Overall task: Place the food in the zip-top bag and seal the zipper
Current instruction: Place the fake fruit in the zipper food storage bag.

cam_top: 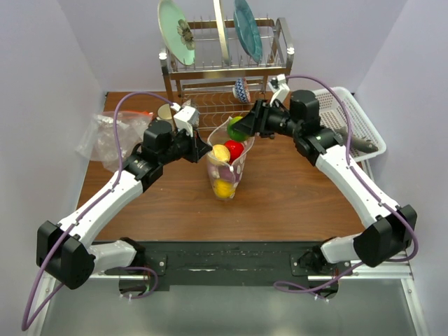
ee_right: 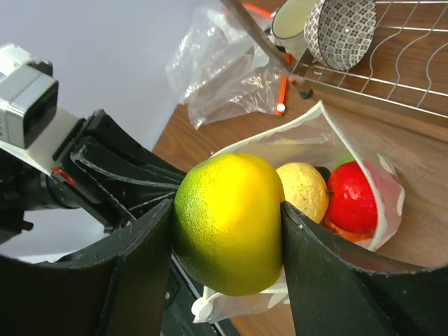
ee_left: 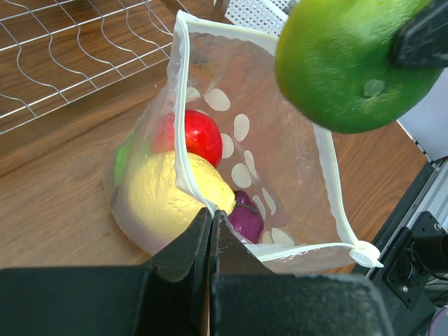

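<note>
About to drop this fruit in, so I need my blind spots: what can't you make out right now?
- Zip-top bag rim behind the green fruit: right wrist view, the fruit covers it.
- Purple piece in the bag: left wrist view, mostly in view beside the lemon and left gripper.
- Dark object in the white basket: top view, partly behind the right arm, too small to name.

Green fruit [ee_left: 350, 63] cut off by the top edge (left wrist view), purple fruit [ee_left: 245, 220] mostly in view beside left jaws.
</note>
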Tool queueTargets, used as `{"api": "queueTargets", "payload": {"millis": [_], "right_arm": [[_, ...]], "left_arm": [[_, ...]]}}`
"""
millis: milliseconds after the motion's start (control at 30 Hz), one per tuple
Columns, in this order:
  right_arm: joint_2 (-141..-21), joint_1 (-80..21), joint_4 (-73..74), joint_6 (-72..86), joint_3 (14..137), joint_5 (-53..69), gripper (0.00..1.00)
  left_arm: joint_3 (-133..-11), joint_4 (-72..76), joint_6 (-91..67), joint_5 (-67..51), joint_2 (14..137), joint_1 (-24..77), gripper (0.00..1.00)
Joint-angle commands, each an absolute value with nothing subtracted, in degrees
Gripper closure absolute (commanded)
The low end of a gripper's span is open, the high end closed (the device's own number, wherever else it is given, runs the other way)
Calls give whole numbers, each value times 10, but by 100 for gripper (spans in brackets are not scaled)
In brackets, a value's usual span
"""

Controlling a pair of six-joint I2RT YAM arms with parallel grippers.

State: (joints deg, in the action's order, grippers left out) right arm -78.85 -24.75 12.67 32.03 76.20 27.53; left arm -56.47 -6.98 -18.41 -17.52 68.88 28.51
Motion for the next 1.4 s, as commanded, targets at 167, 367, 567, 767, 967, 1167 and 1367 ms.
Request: {"api": "queueTargets", "payload": {"millis": [167,367,567,767,967,1167,1367], "right_arm": [[-805,-284,161,272,812,214,1],[-784,-285,177,259,820,185,1],[-740,-284,154,275,771,161,1],[-746,-282,226,269,799,56,14],[-836,-284,350,208,897,33,37],[-881,-286,402,181,931,-10,46],[-897,-293,422,165,933,-50,58]], "left_arm": [[-580,-54,-178,-172,680,279,100],[-580,-54,-178,-171,680,279,100],[-581,-54,-178,-171,679,279,100],[-580,-54,-178,-171,677,279,100],[-579,-53,-178,-171,677,279,100],[-579,-53,-178,-170,677,278,100],[-577,-48,-177,-173,678,278,100]]}}
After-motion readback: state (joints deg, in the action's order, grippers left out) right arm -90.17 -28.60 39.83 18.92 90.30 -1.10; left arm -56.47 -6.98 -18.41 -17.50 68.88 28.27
